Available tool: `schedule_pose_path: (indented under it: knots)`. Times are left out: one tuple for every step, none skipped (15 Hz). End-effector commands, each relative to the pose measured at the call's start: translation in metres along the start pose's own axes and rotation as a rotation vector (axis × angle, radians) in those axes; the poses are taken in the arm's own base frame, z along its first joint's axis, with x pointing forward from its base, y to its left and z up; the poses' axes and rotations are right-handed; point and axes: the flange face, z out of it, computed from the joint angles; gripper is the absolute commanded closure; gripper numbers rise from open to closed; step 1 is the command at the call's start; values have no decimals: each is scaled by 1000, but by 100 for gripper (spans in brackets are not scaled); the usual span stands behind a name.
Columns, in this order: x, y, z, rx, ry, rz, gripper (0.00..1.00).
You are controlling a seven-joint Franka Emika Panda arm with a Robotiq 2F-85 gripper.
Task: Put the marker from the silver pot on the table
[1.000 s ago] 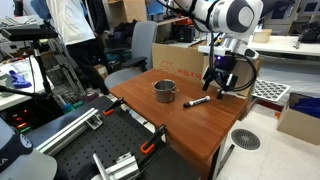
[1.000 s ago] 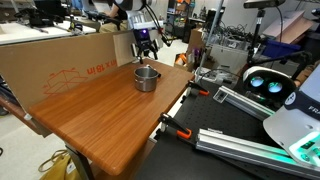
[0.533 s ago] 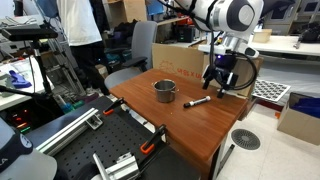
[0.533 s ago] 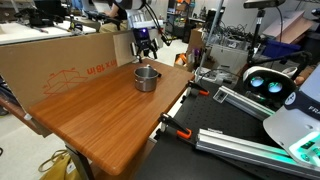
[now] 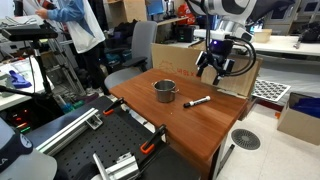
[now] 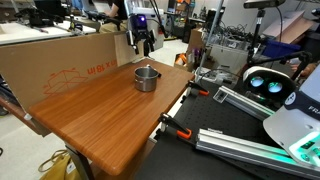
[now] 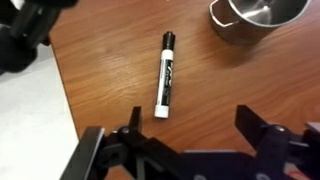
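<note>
A white marker with a black cap (image 7: 164, 73) lies flat on the wooden table (image 5: 175, 125), beside the silver pot (image 7: 255, 17). It also shows in an exterior view (image 5: 197, 101), right of the pot (image 5: 164, 91). The pot also shows in an exterior view (image 6: 147, 77); the marker is hidden there. My gripper (image 7: 190, 125) is open and empty, well above the table over the marker (image 5: 213, 68), and near the cardboard wall (image 6: 143, 42).
A long cardboard box (image 6: 70, 65) stands along one table edge. A person (image 5: 75, 30) stands beyond the table by a chair (image 5: 140, 50). Clamps (image 6: 178, 130) grip the black board's edge. Metal rails (image 5: 110, 160) lie in the foreground.
My gripper has risen straight up from near the table surface, away from the marker. The marker and pot have not moved.
</note>
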Motion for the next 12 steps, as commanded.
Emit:
schedule_pose_path:
  knots:
    - [-37, -3, -15, 30, 43, -85, 0]
    - [-45, -4, -21, 58, 59, -89, 0]
    - [-52, -5, -24, 68, 67, -87, 0]
    - [-33, -5, -23, 31, 34, -63, 0]
    - [-40, -5, -26, 38, 41, -67, 0]
    - [-45, -5, -27, 40, 44, -69, 0]
    - [-46, -5, -25, 41, 48, -70, 0]
    - [-47, -5, -23, 41, 48, -70, 0]
    - [-46, -5, -21, 41, 49, -70, 0]
    - [-46, -5, -21, 41, 50, -70, 0]
    - [-46, -5, -21, 41, 51, -70, 0]
    - [-46, -5, -21, 41, 51, -70, 0]
